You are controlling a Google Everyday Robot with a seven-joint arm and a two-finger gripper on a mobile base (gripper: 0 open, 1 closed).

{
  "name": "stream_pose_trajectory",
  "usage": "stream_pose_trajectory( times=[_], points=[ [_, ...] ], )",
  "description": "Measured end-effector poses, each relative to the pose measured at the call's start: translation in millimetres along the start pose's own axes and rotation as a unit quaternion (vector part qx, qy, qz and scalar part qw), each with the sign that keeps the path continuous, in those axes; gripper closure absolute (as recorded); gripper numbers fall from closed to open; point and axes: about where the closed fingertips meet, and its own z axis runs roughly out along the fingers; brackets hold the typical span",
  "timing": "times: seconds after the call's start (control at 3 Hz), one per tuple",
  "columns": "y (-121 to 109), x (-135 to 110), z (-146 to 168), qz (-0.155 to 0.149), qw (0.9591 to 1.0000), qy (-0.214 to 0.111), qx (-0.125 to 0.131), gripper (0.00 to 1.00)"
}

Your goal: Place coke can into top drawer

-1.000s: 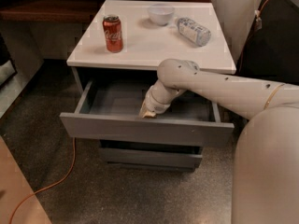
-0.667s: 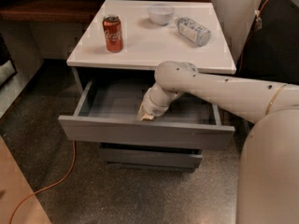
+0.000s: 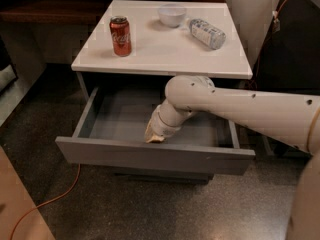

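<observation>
The coke can [image 3: 120, 36] stands upright on the white cabinet top [image 3: 150, 49], near its left edge. The top drawer [image 3: 150, 156] is pulled far out and its grey inside shows nothing in it. My gripper [image 3: 154, 135] reaches down into the drawer from the right and sits just behind the drawer's front panel, near the middle. The white arm [image 3: 240, 109] crosses the drawer's right half and hides part of it. The can is well apart from the gripper, up and to the left.
A white bowl [image 3: 172, 14] and a clear plastic bottle [image 3: 207, 33] lying on its side are at the back of the cabinet top. A lower grey drawer [image 3: 160, 176] shows under the open one. An orange cable [image 3: 55, 199] runs across the speckled floor.
The drawer has come out a little further toward the camera, with the gripper staying at its front panel. The can, bowl and bottle have not moved.
</observation>
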Motion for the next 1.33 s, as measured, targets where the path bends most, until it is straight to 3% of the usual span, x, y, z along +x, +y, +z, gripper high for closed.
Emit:
stream_pose_trajectory(
  times=[0.33, 0.67, 1.0, 1.33],
  points=[
    [23.5, -9.8, -6.5, -0.012, 0.9999, -0.006, 0.0, 1.0],
    [34.9, -17.6, -20.6, -0.023, 0.9997, -0.011, 0.003, 0.83],
    [29.0, -24.8, -46.5, -0.041, 0.9989, -0.012, 0.019, 0.61],
    [-7.5, -38.6, -83.7, -0.057, 0.9971, -0.011, 0.049, 0.28]
  ],
)
